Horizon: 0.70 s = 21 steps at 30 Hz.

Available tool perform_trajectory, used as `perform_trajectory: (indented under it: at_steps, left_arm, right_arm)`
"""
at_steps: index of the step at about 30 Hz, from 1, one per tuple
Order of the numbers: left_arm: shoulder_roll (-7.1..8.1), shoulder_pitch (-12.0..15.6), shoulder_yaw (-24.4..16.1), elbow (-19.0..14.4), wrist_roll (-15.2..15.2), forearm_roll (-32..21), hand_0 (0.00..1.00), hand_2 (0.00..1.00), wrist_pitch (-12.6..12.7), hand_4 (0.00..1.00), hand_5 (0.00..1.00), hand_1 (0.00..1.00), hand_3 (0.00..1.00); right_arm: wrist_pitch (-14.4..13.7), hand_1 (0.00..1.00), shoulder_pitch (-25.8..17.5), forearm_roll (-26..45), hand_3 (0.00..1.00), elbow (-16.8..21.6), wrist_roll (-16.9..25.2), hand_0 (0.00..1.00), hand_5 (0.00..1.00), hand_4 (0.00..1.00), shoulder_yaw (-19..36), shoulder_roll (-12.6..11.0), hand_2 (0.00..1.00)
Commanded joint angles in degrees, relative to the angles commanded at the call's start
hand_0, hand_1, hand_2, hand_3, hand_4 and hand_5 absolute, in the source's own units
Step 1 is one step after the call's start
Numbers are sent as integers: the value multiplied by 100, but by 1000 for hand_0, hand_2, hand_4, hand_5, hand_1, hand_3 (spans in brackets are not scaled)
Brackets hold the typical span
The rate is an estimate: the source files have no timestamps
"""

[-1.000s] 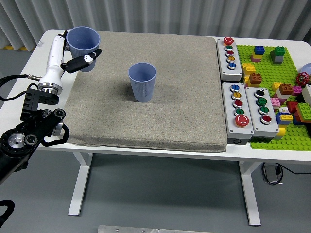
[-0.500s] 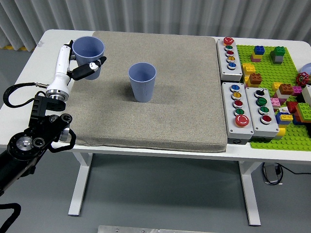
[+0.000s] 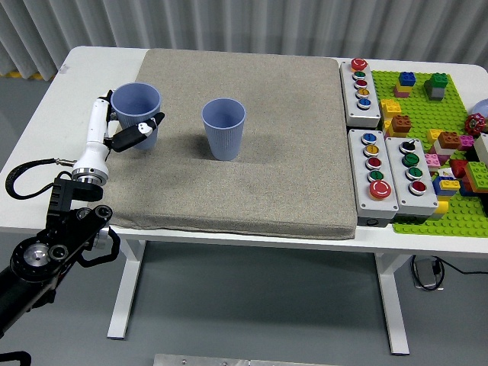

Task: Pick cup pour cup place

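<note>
Two blue ribbed cups are in view, one on the grey mat point(image 3: 252, 191) and one held above its left edge. One cup point(image 3: 223, 128) stands upright near the mat's middle. The other cup point(image 3: 136, 113) is upright at the mat's left edge, with my left hand point(image 3: 126, 131) shut on it: the white part of the hand is along its left side and a black-tipped finger crosses its front. Its base is clear of the mat. The left arm comes up from the lower left corner. The right arm is out of sight.
Three grey button boxes point(image 3: 374, 171) sit right of the mat. A green baseplate point(image 3: 450, 198) with several coloured bricks fills the table's right end. The mat's left edge point(image 3: 46, 130) lies just beside the held cup.
The left hand has lowered its cup at the mat's left edge, moving it only slightly sideways. The middle cup has not moved.
</note>
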Motion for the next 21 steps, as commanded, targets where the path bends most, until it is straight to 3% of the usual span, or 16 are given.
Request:
perform_trajectory:
  at_steps: [13, 21]
  left_arm:
    - [-112, 571, -132, -450, -17, 286, 475, 543, 96, 782, 293, 491, 517]
    - [-162, 696, -148, -442, -82, 241, 476, 543, 29, 780, 294, 490, 516]
  right_arm:
    - [13, 675, -15, -82, 611, 1, 3, 695, 315, 2, 75, -2, 609]
    - [20, 675, -21, -110, 611, 2, -8, 695, 316, 2, 81, 10, 609]
